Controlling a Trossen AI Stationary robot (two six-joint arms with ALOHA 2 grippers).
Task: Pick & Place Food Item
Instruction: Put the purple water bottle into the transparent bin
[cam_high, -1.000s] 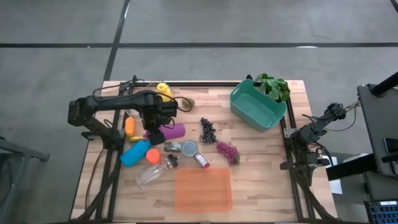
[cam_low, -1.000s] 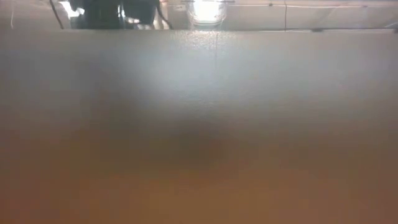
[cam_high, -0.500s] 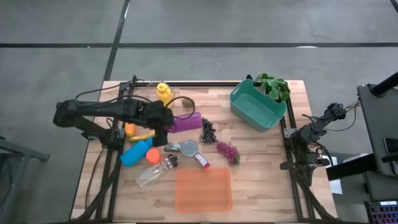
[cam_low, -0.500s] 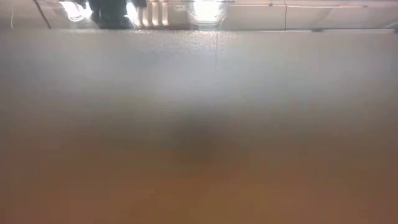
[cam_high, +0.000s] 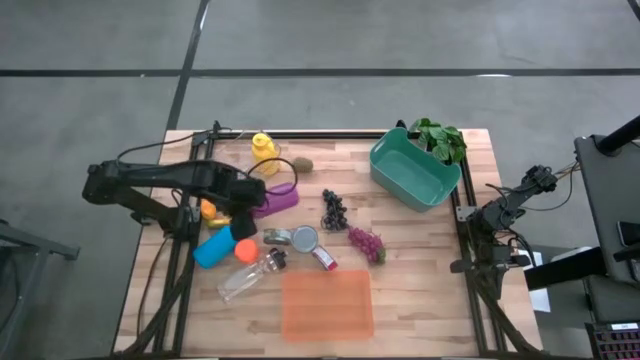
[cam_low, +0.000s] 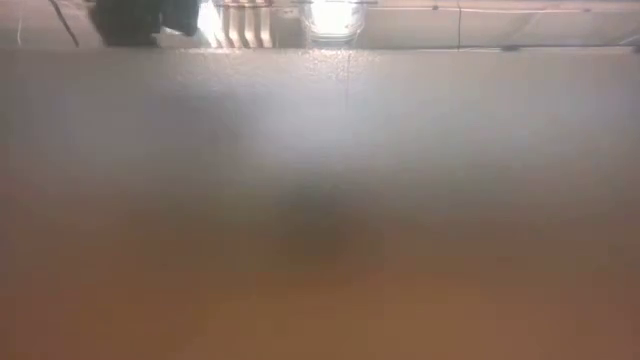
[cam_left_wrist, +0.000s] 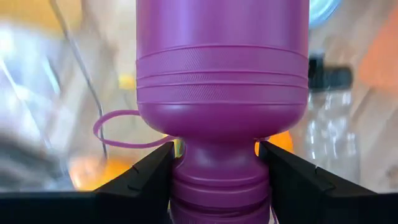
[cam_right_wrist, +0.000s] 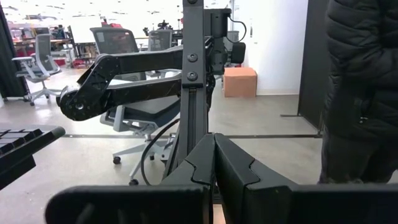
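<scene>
The wooden table (cam_high: 420, 280) carries everything, and the biggest thing on it is the teal bin (cam_high: 413, 170) at the far right corner, with a leafy green plant (cam_high: 440, 138) just behind it. Near the front edge lies an orange tray (cam_high: 327, 304). The left gripper (cam_high: 246, 203) reaches in over the left side, its fingers (cam_left_wrist: 144, 180) pinching the neck of a purple bottle (cam_high: 277, 198), which lies sideways (its loop strap hangs loose in the left wrist view). The right gripper (cam_right_wrist: 214, 163) waits over the right edge of the table, fingers pressed together. Mid-table sit the dark grapes (cam_high: 333, 209) and the red grapes (cam_high: 367, 243), apart from each other, both outside the bin.
</scene>
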